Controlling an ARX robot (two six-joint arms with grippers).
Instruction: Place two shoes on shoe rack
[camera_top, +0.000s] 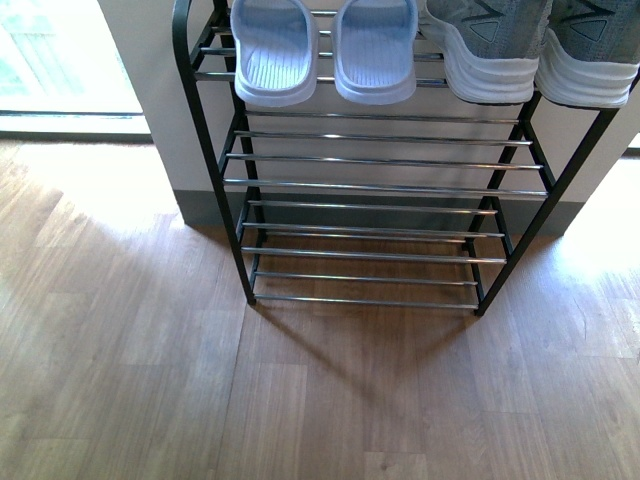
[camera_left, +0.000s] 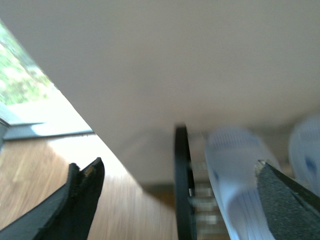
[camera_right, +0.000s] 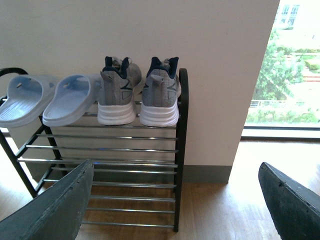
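Note:
The shoe rack (camera_top: 370, 182) stands against a white wall, black frame with chrome bars. On its top shelf sit the pale blue slides (camera_top: 325, 48) on the left and the grey sneakers (camera_top: 535, 50) on the right. In the right wrist view the rack (camera_right: 181, 150), the slides (camera_right: 47, 97) and the sneakers (camera_right: 140, 95) all show. My right gripper (camera_right: 175, 200) is open and empty, back from the rack. My left gripper (camera_left: 180, 195) is open and empty near the rack's left frame (camera_left: 183, 185), with a blurred slide (camera_left: 235, 175) beyond. Neither arm shows in the front view.
Wooden floor (camera_top: 300, 400) spreads in front of the rack. The lower shelves (camera_top: 370, 250) hold nothing. A bright window (camera_top: 50, 60) is at the left, and another window (camera_right: 295, 65) is right of the wall in the right wrist view. A grey skirting (camera_right: 205, 174) runs along the wall.

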